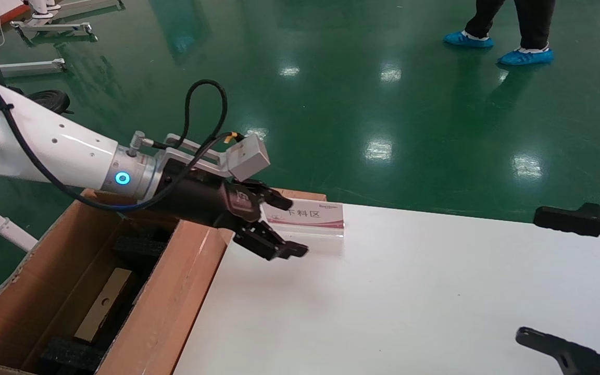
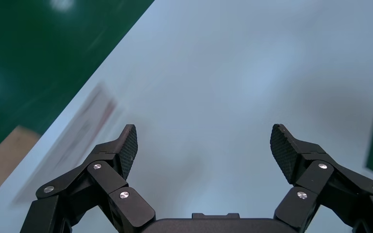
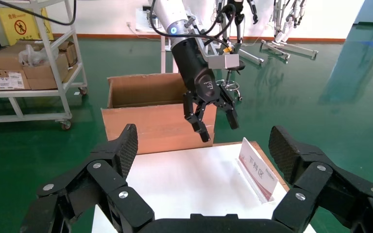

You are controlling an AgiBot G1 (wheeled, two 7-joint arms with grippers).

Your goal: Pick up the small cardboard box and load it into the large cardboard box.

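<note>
— Looking into the large cardboard box (image 1: 175,291), what sits inside it?

— The small cardboard box (image 1: 103,303) lies down in the bottom, its pale face with the round hole turned upward. Black foam pads (image 1: 68,355) sit at the near end, and another black pad (image 1: 136,246) at the far end. The slim box rests between them, touching nothing above.

— Where does the carton stand?

— On the floor (image 1: 383,94), just beside the left edge of the white tabletop (image 1: 409,302), with its tall brown flaps up. From the right wrist view it shows beyond the tabletop's far end as an open brown carton (image 3: 145,116).

— And the left tool?

— The left tool (image 1: 285,228) hangs over the tabletop's corner, just past the carton's flap, near a small sign card (image 1: 313,214) with red trim. Its fingers are spread wide and carry nothing; the left wrist view shows both pads (image 2: 129,145) apart over bare white surface (image 2: 213,87).

— The right one?

— The right tool (image 1: 576,284) is at the right edge of the tabletop, well apart from the carton, also spread wide with nothing between its fingers (image 3: 126,145).

— Anything else about?

— A person in blue shoe covers (image 1: 524,56) stands on the green floor, well beyond the tabletop. A metal rack (image 3: 24,63) with cartons on it stands off to the side.
</note>
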